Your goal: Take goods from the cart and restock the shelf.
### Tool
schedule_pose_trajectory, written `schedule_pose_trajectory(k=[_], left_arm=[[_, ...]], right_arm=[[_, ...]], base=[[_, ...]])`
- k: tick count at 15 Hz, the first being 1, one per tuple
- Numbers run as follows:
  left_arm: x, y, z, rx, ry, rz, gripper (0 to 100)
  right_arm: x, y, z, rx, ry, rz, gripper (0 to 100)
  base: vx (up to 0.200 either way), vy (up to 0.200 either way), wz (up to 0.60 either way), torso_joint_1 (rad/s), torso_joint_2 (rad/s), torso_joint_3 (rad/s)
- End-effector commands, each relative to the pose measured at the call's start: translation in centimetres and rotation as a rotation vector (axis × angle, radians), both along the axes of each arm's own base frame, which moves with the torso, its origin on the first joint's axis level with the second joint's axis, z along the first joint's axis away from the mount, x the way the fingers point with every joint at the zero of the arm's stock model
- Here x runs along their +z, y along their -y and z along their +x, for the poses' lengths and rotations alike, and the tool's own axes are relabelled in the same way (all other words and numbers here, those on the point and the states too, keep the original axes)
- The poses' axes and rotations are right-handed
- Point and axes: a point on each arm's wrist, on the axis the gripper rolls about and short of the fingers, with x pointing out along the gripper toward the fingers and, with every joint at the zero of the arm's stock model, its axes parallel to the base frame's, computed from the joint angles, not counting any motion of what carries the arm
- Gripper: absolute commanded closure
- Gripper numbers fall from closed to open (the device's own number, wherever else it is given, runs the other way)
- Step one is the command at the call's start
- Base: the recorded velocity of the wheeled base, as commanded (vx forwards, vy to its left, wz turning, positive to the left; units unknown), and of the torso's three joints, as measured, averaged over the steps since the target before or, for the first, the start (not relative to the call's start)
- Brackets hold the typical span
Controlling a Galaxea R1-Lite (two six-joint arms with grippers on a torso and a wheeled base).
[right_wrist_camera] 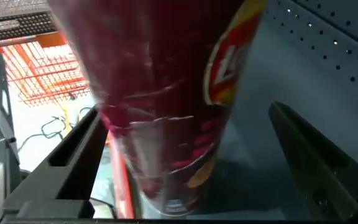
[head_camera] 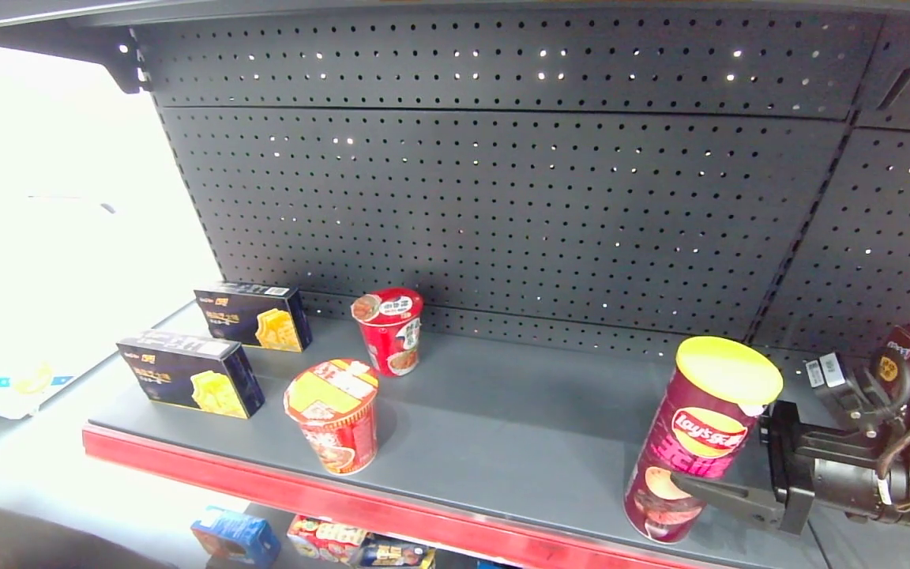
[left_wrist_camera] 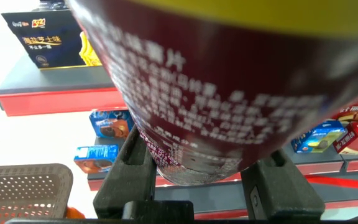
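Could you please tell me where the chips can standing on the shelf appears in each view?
Head: can at right on the shelf.
Left wrist: not in it; the left pincer grips a second can.
Right wrist: can at centre, inside the open right pincer.
Shared: the shelf's red edge.

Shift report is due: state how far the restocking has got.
Shelved: two boxes, two noodle cups. In hand: right claw open around a chips can standing on the shelf; left claw grips a second can. Remaining: shelve it.
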Motion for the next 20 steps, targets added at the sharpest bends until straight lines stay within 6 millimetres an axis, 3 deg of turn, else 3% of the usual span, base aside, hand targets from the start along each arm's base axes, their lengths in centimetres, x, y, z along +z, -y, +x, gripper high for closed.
schedule_pose_trajectory(k=[1, 6, 10, 13, 20], left_arm=[[0.0, 0.0, 0.0, -0.001, -0.001, 0.0, 100], [-0.2, 0.0, 0.0, 0.001, -0.016, -0.016, 100], [-0.4, 0.0, 0.0, 0.002, -0.021, -0.017, 100], [-0.8, 0.0, 0.0, 0.003, -0.029, -0.017, 100], [-0.7, 0.0, -0.1, 0.005, -0.018, -0.018, 100]], right_arm=[[-0.5, 0.2, 0.6, -0.009, -0.021, -0.003, 0], [-1.1, 1.4, 0.2, -0.049, -0.011, -0.029, 0], [-1.2, 1.4, -0.1, -0.046, -0.014, -0.03, 0], [-0.8, 1.3, -3.1, -0.03, 0.007, -0.03, 0], [0.5, 2.3, -3.9, -0.092, 0.071, -0.029, 0]], base=[[0.0, 0.0, 0.0, 0.0, 0.0, 0.0], [0.0, 0.0, 0.0, 0.0, 0.0, 0.0], [0.0, 0.0, 0.0, 0.0, 0.0, 0.0], [0.0, 0.0, 0.0, 0.0, 0.0, 0.0], [0.0, 0.0, 0.0, 0.0, 0.0, 0.0]])
